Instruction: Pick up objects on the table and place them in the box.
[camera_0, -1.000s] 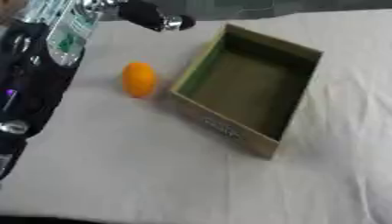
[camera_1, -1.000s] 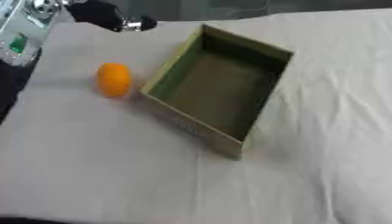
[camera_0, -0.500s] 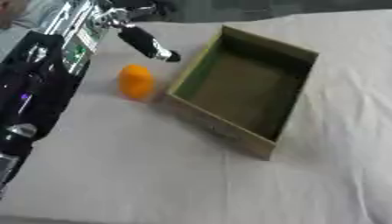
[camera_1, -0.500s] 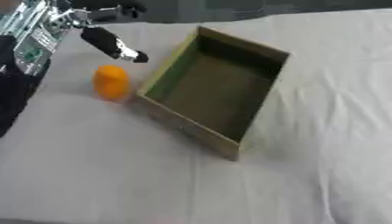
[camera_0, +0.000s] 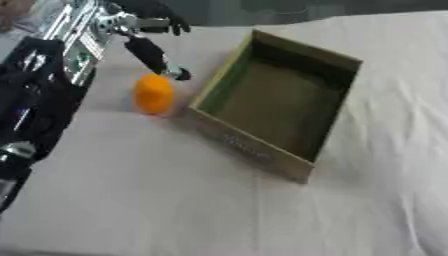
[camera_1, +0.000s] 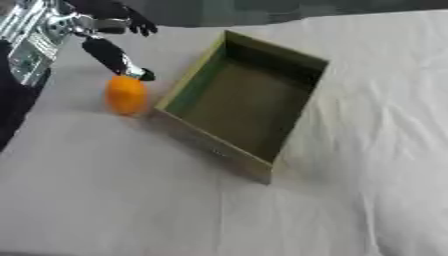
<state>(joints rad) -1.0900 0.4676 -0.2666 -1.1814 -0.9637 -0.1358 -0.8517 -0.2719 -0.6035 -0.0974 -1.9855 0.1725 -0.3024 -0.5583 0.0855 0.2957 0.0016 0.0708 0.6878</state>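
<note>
Left hand poised over the orange, box waiting beside it.

The left hand (camera_0: 144, 35) reaches in from the far left with its fingers spread and straight, holding nothing; one long finger slants down so that its tip sits just above the far side of the orange (camera_0: 153, 93), though contact cannot be confirmed. That posture suits a grasp from above, judging by the task. The orange rests on the table, just left of the box (camera_0: 278, 107), near the box's left wall. The box is an open cardboard tray with a greenish, empty interior, set askew, its open top leaving an easy drop from the left. The right hand shows in neither view. The table (camera_0: 157, 200) is covered in pale, slightly wrinkled cloth; beyond its far edge the room is dark and indistinct.
</note>
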